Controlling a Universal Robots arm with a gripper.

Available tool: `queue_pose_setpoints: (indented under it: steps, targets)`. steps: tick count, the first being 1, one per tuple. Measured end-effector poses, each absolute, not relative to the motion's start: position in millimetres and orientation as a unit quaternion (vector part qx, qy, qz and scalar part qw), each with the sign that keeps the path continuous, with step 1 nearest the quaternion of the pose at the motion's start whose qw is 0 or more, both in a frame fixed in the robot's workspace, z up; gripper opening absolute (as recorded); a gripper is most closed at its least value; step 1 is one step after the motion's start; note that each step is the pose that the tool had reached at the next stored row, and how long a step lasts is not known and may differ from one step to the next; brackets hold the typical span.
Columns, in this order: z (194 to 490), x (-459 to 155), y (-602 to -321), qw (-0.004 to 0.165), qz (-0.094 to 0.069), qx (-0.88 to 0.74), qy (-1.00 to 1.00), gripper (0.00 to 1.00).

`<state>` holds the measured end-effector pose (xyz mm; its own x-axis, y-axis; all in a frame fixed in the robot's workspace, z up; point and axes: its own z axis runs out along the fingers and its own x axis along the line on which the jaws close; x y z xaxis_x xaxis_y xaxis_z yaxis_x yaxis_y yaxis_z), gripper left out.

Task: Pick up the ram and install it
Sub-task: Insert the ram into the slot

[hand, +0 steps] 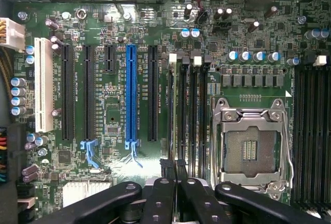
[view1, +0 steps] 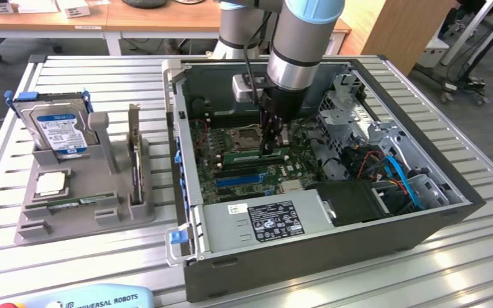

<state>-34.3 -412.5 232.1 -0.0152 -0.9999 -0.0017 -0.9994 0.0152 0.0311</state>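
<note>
ram (view1: 239, 156) – green stick standing on edge in the memory slots (hand: 189, 110), just beside the CPU socket (view1: 248, 136), inside the open PC case (view1: 315, 263). Its long axis runs across the board from the exterior view's left to its right. That is parallel to the blue slot (view1: 238, 180), on the socket side of it. Its middle part, a little toward the exterior view's right, sits directly under the jaws. Can't tell if it's fully seated.

Jaws are closed right down, tips practically together, pointing straight down at the board over that part of the stick – can't tell whether they pinch its top edge or only touch it. In the wrist view the black fingers (hand: 164, 198) sit side by side over the dark memory slots, between blue slot and socket.

Arm (view1: 302, 38) drops vertically into the case. Power supply (view1: 259, 221) is at the case's near wall. Outside the case, toward the exterior view's left on the slatted bench (view1: 452, 269), a grey fixture (view1: 84, 215) holds a hard drive (view1: 58, 128) upright.
</note>
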Motion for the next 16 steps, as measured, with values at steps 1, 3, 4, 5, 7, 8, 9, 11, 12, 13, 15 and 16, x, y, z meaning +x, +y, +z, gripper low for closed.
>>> queue_pose_setpoints:
  steps: [1, 3, 4, 5, 7, 8, 9, 11, 12, 13, 15, 16]
  targets:
    - [232.1, -34.3, -412.5, 0.010, -0.012, 0.702, -0.712, 0.11]
    - [231.5, -34.3, -412.5, 0.010, -0.012, 0.702, -0.712, 0.11]
    - [231.5, -34.3, -412.5, 0.010, -0.012, 0.702, -0.712, 0.11]
    - [231.5, -34.3, -412.5, 0.010, -0.012, 0.702, -0.712, 0.11]
    - [231.3, -34.3, -412.5, 0.010, -0.012, 0.702, -0.712, 0.11]
    - [231.0, -34.3, -412.5, 0.010, -0.012, 0.702, -0.712, 0.11]
    - [230.7, -34.3, -412.5, 0.010, -0.012, 0.702, -0.712, 0.11]
    - [230.7, -34.3, -412.5, 0.010, -0.012, 0.702, -0.712, 0.11]
    - [230.3, -34.3, -412.5, 0.010, -0.012, 0.702, -0.712, 0.11]
    - [230.3, -34.3, -412.5, 0.010, -0.012, 0.702, -0.712, 0.11]
    - [230.3, -34.3, -412.5, 0.010, -0.012, 0.702, -0.712, 0.11]
    - [230.2, -34.3, -412.5, 0.010, -0.012, 0.702, -0.712, 0.11]
